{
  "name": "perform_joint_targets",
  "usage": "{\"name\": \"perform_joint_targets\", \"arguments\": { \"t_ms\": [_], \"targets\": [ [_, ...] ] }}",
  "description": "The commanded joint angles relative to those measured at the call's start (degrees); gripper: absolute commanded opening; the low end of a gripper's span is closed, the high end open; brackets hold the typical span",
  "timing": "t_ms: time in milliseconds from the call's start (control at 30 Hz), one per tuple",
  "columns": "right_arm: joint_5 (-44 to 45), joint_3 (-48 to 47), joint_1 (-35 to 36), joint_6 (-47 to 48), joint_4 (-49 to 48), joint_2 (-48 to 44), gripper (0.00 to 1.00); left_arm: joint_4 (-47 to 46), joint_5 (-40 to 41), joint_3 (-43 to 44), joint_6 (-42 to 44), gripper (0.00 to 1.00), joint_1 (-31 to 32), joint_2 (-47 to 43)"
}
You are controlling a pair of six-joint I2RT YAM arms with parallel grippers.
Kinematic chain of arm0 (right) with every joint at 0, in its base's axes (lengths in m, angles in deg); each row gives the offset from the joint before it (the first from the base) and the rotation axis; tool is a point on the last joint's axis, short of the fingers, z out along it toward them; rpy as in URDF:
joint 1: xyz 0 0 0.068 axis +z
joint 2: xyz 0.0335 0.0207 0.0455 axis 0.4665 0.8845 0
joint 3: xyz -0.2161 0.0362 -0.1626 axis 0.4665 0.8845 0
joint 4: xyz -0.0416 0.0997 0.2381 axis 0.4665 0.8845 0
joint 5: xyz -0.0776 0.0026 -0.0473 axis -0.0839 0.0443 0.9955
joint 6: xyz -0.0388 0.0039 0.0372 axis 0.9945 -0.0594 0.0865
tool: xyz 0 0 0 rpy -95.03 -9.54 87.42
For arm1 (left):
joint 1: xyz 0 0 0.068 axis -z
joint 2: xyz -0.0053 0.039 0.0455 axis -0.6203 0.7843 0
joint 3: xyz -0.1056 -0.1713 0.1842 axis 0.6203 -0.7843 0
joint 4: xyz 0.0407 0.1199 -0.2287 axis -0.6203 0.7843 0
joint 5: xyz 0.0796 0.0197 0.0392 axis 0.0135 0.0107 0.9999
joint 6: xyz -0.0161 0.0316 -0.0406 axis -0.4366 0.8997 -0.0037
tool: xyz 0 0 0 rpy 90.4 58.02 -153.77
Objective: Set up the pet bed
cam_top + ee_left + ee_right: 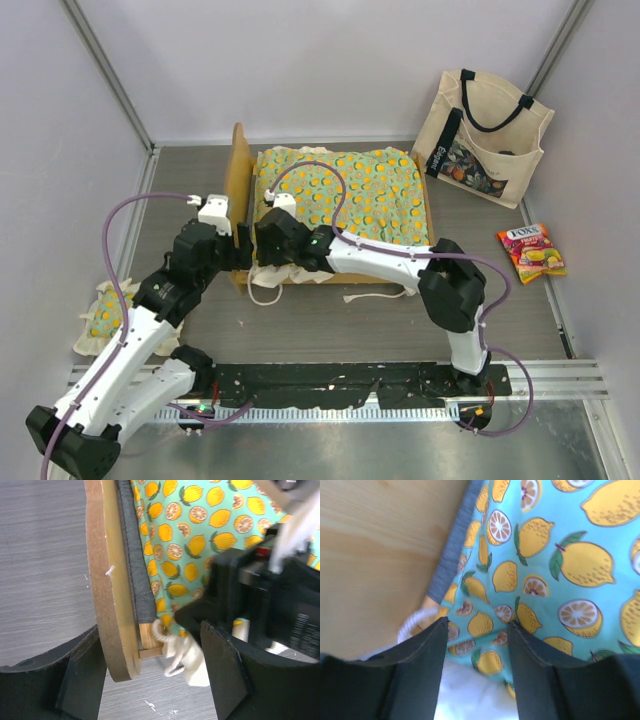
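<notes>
1. Here, the pet bed (330, 215) lies at the table's (330, 325) twelve o'clock: light wood, lemon-print green cushion (380, 185), headboard (238, 175) at nine.
2. Left gripper (152, 677) fingers apart astride headboard; right gripper (475, 657) apart above cushion.

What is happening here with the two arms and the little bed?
Both arms are working at the headboard end of the pet bed. The left gripper is open, with one finger on each side of the wooden headboard. The right gripper is open just above the lemon-print mattress cushion, which lies in the frame. The small matching pillow lies on the table, not yet on the bed.
</notes>
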Motion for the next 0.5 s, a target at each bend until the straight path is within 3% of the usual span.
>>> {"name": "perform_joint_targets", "arguments": {
  "t_ms": [0,267,367,467],
  "targets": [
    [-5.0,7.1,0.4,7.3,-5.3,-12.3,0.59,-1.9,0.0,-1.9,-1.4,0.73,-1.8,0.6],
    [-11.2,23.3,0.8,6.0,-9.4,-29.1,0.60,-2.3,-3.7,-4.1,-3.1,0.64,-5.4,0.8],
    [-12.7,28.3,1.5,5.3,-9.2,-31.8,0.55,-2.6,-4.4,-4.1,-3.1,0.64,-5.5,0.3],
    [-14.5,33.1,2.0,3.6,-10.5,-33.1,0.42,-3.7,-5.0,-4.7,-3.1,0.58,-5.6,0.0]
  ]
}}
